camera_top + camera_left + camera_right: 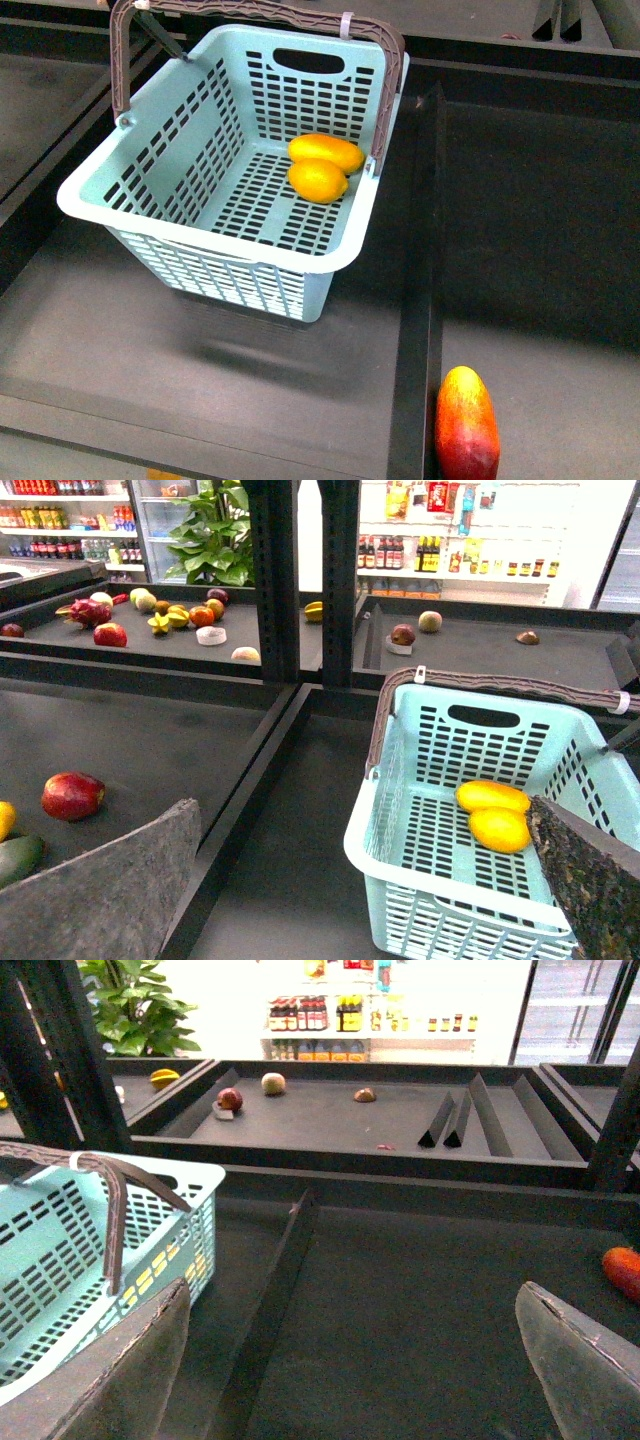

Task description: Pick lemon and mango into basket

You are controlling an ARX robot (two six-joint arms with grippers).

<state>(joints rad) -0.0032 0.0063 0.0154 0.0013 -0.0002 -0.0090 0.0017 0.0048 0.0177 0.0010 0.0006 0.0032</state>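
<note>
I saw the lemon (318, 181) and mango (327, 151) lying touching inside the basket (200, 225). My left gripper (340, 880) stood wide apart with the basket between its jaws. My right gripper (350, 1360) gaped too, the basket beyond one finger.

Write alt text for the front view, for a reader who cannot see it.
A pale turquoise basket with a brown swing handle sits on a dark shelf and holds two yellow-orange fruits, a mango and a lemon, touching each other near its right wall. A red-and-yellow fruit lies outside, beyond a divider at lower right. Neither arm is in view.
</note>
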